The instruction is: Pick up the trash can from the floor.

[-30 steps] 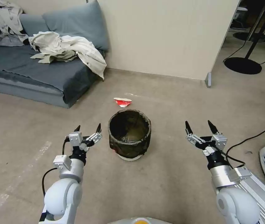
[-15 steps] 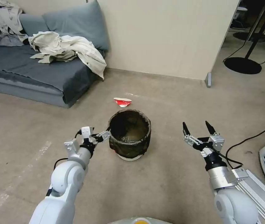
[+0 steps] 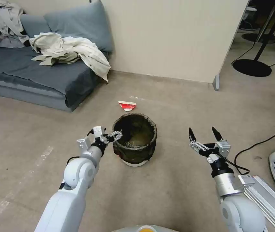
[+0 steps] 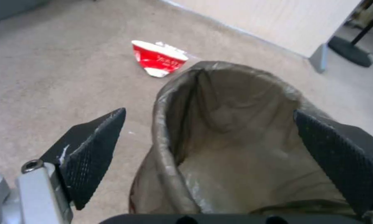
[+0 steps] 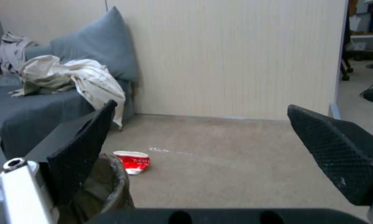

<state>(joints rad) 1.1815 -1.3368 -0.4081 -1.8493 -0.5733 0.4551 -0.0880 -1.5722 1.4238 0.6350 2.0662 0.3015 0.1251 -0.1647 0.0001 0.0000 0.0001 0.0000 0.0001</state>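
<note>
Head view: the trash can (image 3: 134, 139) is seen standing upright on the floor (image 3: 176, 180), about in the middle of the open floor area before the robot; its dark crinkled bag is folded over the rim and a strip of the white body is visible at the bottom. A crushed red-and-white paper cup (image 3: 127, 105) lies on the floor just behind the can, toward the wall (image 3: 176, 38); the two are apart. The left gripper (image 3: 116, 135) is held at the left side of the can's rim, with its fingers spread — in the left wrist view one finger (image 4: 93, 152) is seen outside the left wall of the can (image 4: 236, 149) and the other over the opening, so that the rim lies between them; nothing is clasped, and contact with the bag cannot be told. The right gripper (image 3: 203, 135) is held above the floor, well apart from the can on its right side; its fingers are also spread wide and nothing is between them. In the right wrist view the can's rim (image 5: 112, 186) is seen behind one dark finger (image 5: 80, 152), with the cup (image 5: 132, 161) beyond it. A grey sofa (image 3: 31, 71) with light clothes (image 3: 69, 51) thrown on it stands along the far left edge of the floor — well apart from the can.
</note>
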